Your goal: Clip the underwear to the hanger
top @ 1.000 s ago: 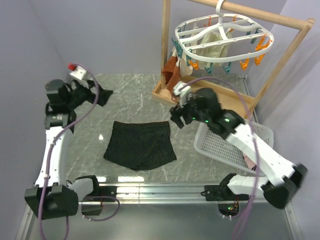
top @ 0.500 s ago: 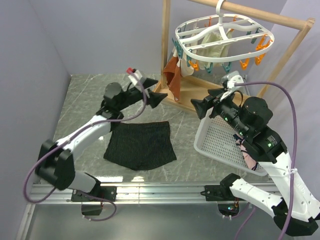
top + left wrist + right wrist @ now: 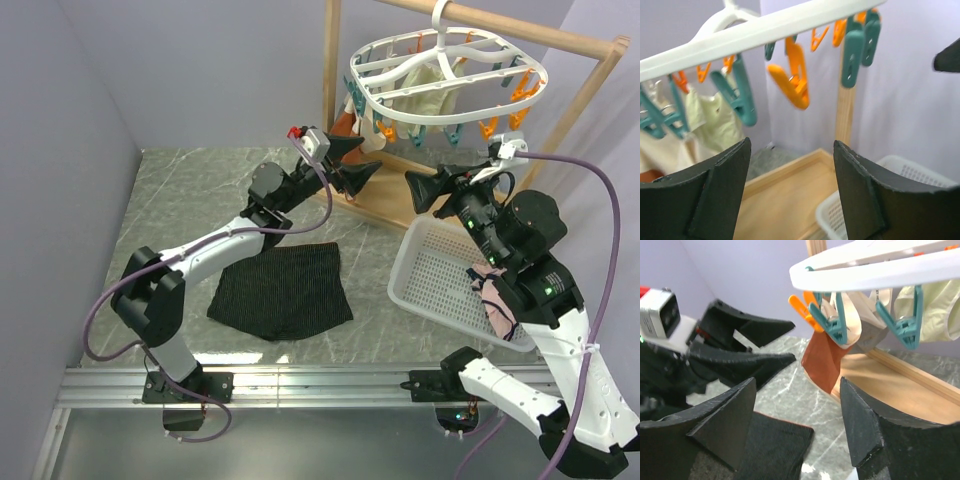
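The black pinstriped underwear (image 3: 280, 290) lies flat on the marble table, and its corner shows in the right wrist view (image 3: 775, 450). The white oval hanger (image 3: 450, 70) with orange and teal clips hangs from the wooden rail. My left gripper (image 3: 365, 158) is open and empty, raised just below the hanger's left edge; its view shows the rim (image 3: 765, 30) and an orange clip (image 3: 792, 80) above the open gripper (image 3: 791, 145). My right gripper (image 3: 415, 185) is open and empty, facing the left gripper (image 3: 790, 341) under the rim (image 3: 880, 270). Neither touches the underwear.
The wooden rail frame (image 3: 590, 50) stands on a wooden base tray (image 3: 385, 205). A rust-brown cloth (image 3: 827, 360) and a cream cloth (image 3: 430, 90) hang from the clips. A white basket (image 3: 450, 285) with a pink cloth (image 3: 495, 300) sits at the right, under my right arm.
Both arms have risen and swung toward the hanger: the left from the far left to under its left edge, the right up and to the right over the basket. The underwear has not moved.
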Available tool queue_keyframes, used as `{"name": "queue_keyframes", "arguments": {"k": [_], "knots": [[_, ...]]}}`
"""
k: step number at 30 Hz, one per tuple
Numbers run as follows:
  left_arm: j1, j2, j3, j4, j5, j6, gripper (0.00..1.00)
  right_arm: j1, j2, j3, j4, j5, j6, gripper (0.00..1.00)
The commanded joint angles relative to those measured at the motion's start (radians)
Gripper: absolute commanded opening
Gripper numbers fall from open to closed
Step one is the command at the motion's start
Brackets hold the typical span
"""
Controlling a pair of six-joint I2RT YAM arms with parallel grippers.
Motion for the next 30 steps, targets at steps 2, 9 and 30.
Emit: {"name": "queue_keyframes", "arguments": {"k": [2, 9, 30], "knots": [[-0.036, 0.053, 0.072, 0.161, 0.000, -0.079, 0.70, -0.018, 0.024, 0.058, 0.061, 0.002, 0.037, 0.73], [-0.058, 0.171, 0.187, 0.182, -0.054, -0.110, 0.65, -0.023, 0.042, 0.110, 0.054, -0.018, 0.038, 0.68], [-0.061, 0.249, 0.280, 0.225, -0.052, -0.124, 0.37, -0.024, 0.117, 0.193, 0.014, -0.123, 0.038, 0.63]]}}
